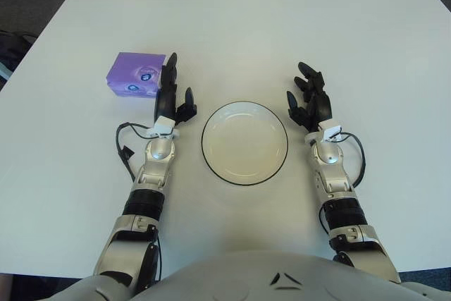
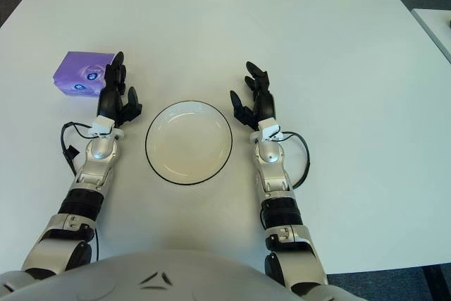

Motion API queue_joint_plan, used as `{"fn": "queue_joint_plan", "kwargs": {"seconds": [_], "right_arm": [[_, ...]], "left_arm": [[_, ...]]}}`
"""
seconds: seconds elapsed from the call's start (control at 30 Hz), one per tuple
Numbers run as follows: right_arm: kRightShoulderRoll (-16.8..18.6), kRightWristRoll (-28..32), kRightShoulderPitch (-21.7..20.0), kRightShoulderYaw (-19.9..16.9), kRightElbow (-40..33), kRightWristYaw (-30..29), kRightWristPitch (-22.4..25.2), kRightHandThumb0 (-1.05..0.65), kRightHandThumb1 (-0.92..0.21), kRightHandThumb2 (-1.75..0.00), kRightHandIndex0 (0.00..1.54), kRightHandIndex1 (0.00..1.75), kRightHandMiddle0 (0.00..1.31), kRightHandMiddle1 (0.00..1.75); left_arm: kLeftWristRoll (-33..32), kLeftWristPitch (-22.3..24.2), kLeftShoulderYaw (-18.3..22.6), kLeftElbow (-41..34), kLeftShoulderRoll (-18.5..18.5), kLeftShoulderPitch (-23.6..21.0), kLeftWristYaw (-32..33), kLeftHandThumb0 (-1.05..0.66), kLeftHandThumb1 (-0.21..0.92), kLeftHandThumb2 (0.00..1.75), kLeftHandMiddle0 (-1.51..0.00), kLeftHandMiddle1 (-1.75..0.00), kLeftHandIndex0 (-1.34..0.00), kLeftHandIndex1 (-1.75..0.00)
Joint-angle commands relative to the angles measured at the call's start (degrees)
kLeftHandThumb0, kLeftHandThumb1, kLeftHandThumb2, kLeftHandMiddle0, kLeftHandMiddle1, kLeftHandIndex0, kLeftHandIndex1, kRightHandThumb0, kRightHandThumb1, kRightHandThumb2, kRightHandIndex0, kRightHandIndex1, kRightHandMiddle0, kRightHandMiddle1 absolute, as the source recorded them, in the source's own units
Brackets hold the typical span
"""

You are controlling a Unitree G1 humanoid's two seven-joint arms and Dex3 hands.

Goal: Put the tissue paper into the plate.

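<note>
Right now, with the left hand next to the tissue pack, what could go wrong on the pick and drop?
1. The left hand is open beside the purple tissue pack, not around it. Closing from the side could push the pack away instead of gripping it.
2. The plate is shallow with a low rim. A pack released off-centre might land on the rim or slide out.
3. The right hand is open close to the plate's right edge and might nudge it.

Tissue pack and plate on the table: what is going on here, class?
A humanoid robot is set to put the purple tissue pack into the white plate. The pack sits on the white table, left of the plate, and the plate holds nothing. The left hand is open just right of the pack, not gripping it. The right hand is open and idle beside the plate's right rim.
</note>
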Motion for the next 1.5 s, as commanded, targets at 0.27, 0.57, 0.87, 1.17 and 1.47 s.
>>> {"fn": "queue_joint_plan", "kwargs": {"seconds": [0.27,0.57,0.87,1.17,1.47], "right_arm": [[0.62,0.27,2.95,0.04,3.77,0.08,2.96,-0.58,-0.87,-0.54,0.08,0.67,0.0,0.58],[0.78,-0.05,3.29,0.32,3.12,-0.14,3.17,-0.6,-0.87,-0.53,0.08,0.68,0.0,0.61],[0.89,-0.32,3.38,0.64,3.2,-0.15,3.2,-0.58,-0.87,-0.53,0.07,0.68,0.0,0.59],[1.25,-0.11,2.91,0.77,4.51,0.0,2.4,-0.59,-0.87,-0.53,0.06,0.64,0.0,0.51],[1.68,-0.08,2.0,1.0,6.48,0.12,1.55,-0.63,-0.88,-0.51,0.06,0.61,0.0,0.5]], "left_arm": [[0.86,0.26,-0.38,4.57,-0.69,7.29,0.45,-0.79,0.92,0.88,-0.18,-0.01,0.0,-0.39],[0.65,0.34,-0.29,3.9,-0.42,7.71,0.05,-0.79,0.92,0.88,-0.18,-0.01,0.0,-0.39],[1.3,3.28,-0.39,-5.25,1.95,11.45,-1.92,-0.8,0.92,0.87,-0.17,-0.01,0.0,-0.34],[4.14,8.42,0.29,-18.33,8.5,12.66,-7.55,-0.82,0.92,0.88,-0.15,0.0,0.0,-0.26],[7.99,15.19,2.03,-32.5,15.84,14.32,-14.09,-0.85,0.92,0.87,-0.09,0.0,0.0,-0.22]]}}
